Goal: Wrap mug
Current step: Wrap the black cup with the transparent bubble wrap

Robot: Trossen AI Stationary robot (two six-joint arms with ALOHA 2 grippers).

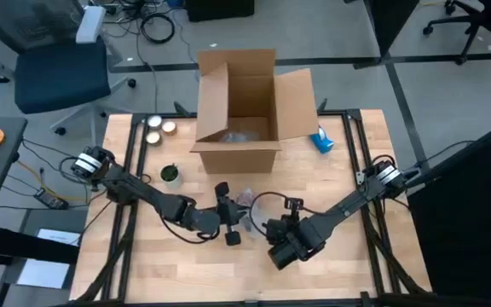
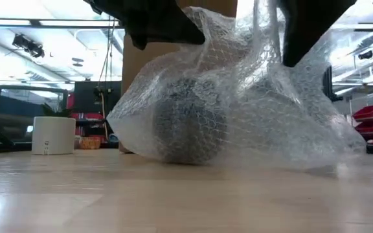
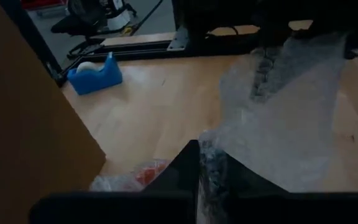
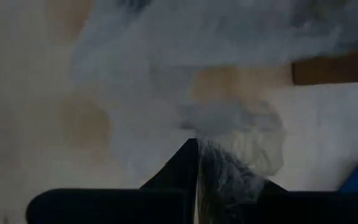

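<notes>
Mid-worktop [image 1: 331, 264], just in front of the cardboard box [image 1: 239, 111]: we find the mug [image 2: 190, 123] lying as a dark rounded shape inside a loose bundle of bubble wrap [image 2: 251, 110]. It rests on the wood. The wrap billows up and over it, its near edge trailing onto the surface.

Left claw [image 1: 225, 203]: reaches in from the left side, sits at the bundle's left edge. In its wrist view we see both fingers [image 3: 185, 168] pressed together with a strip of bubble wrap [image 3: 278, 118] pinched between them. Closed on the wrap.

Right claw [image 1: 254, 223]: comes in from the right, low on the bundle's near side. Its wrist view shows the same: fingers [image 4: 179, 168] meeting, film [image 4: 229, 155] caught in the seam. Also closed on the wrap.

From table height we note both claws [image 2: 167, 22] as dark shapes above the bundle, holding the sheet lifted over the mug.

Surroundings: box stands open, flaps up, with something pale inside. A blue tape dispenser [image 1: 321, 141] sits just beside its right flap. Left of the box, two small round tins [image 1: 160, 126] and a small potted plant [image 1: 170, 175], well apart from the bundle.
</notes>
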